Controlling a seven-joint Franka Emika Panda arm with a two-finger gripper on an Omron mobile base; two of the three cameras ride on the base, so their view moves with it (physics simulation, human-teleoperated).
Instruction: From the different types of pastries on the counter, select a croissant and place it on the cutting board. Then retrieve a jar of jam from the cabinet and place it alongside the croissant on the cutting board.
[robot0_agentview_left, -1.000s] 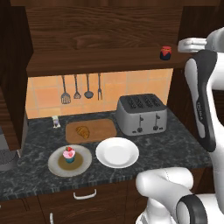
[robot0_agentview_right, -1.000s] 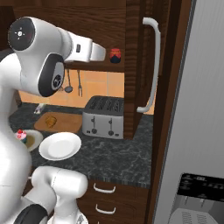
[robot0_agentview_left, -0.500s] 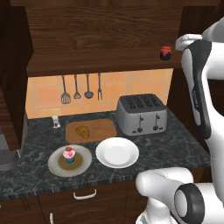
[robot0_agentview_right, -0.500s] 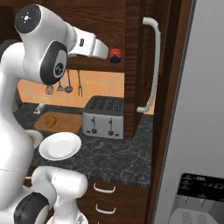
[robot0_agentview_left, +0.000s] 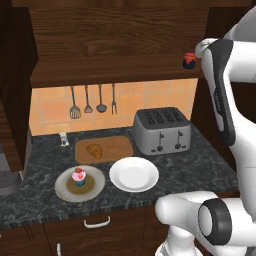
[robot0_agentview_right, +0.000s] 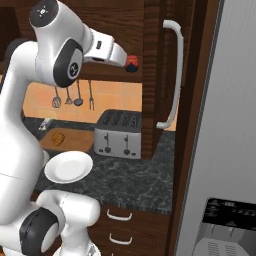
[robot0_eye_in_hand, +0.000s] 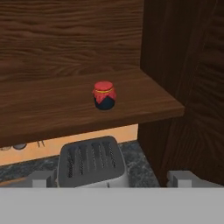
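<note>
The croissant (robot0_agentview_left: 95, 150) lies on the brown cutting board (robot0_agentview_left: 120, 145) at the back of the counter (robot0_agentview_left: 202, 162). A jar of jam (robot0_agentview_left: 189, 60) with a red lid stands on the cabinet shelf (robot0_agentview_left: 115, 70), near its right end. My gripper (robot0_agentview_right: 125, 58) is raised to shelf height, just short of the jar (robot0_agentview_right: 132, 63), and touches nothing. In the hand view the jar (robot0_eye_in_hand: 104, 95) sits straight ahead, some way beyond the gripper (robot0_eye_in_hand: 111, 181), whose fingertips (robot0_eye_in_hand: 43, 179) stand wide apart. The gripper is open and holds nothing.
A pink-frosted cupcake (robot0_agentview_left: 78, 176) sits on a grey plate (robot0_agentview_left: 67, 191) beside an empty white plate (robot0_agentview_left: 134, 174). A silver toaster (robot0_agentview_left: 161, 130) stands below the jar. The open cabinet door with its white handle (robot0_agentview_right: 172, 75) and a fridge (robot0_agentview_right: 230, 125) close the right side.
The arm has lifted its elbow and the hand has crept a little closer to the jar. Jar, croissant and plates have not moved.
</note>
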